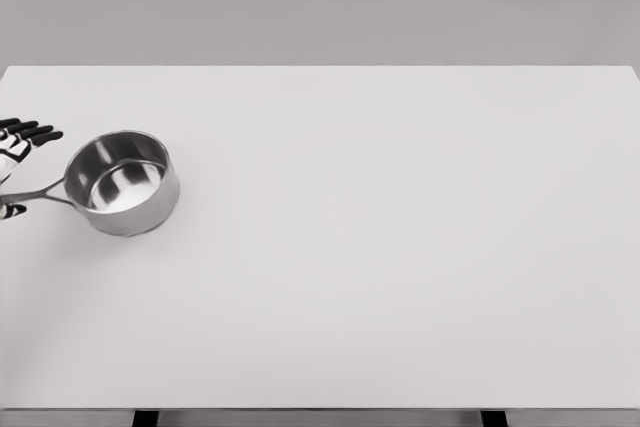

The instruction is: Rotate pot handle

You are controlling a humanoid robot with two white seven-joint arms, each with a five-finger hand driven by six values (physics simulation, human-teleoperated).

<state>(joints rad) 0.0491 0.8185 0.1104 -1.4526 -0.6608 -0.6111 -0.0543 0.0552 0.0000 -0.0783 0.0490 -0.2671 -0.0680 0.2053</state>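
A plain grey backdrop fills the upper part of the frame; below it a broad white table spans nearly the full width, its near edge running along the bottom, where two dark supports show beneath it. The pot, a small polished steel saucepan, stands upright and empty at the left of the frame, a little above mid-height, well apart from every table edge but the left one. Its handle is a thin metal bar projecting from the rim toward the left border, tilted slightly downward in the picture.

The left hand enters at the left edge, mostly cropped. Several dark-tipped fingers extend rightward above the handle, ending just short of the pot's rim, and one more dark tip shows below the handle at the border. The handle thus passes between upper and lower digits. Whether they clasp the bar or merely bracket it cannot be determined, since the palm lies out of frame. The right hand does not appear.

The bracketing posture suits the task: digits on either side of the bar would allow a sweep that pivots the pot about its base. The handle pointing directly at the hand suggests the turn is at or near its beginning.
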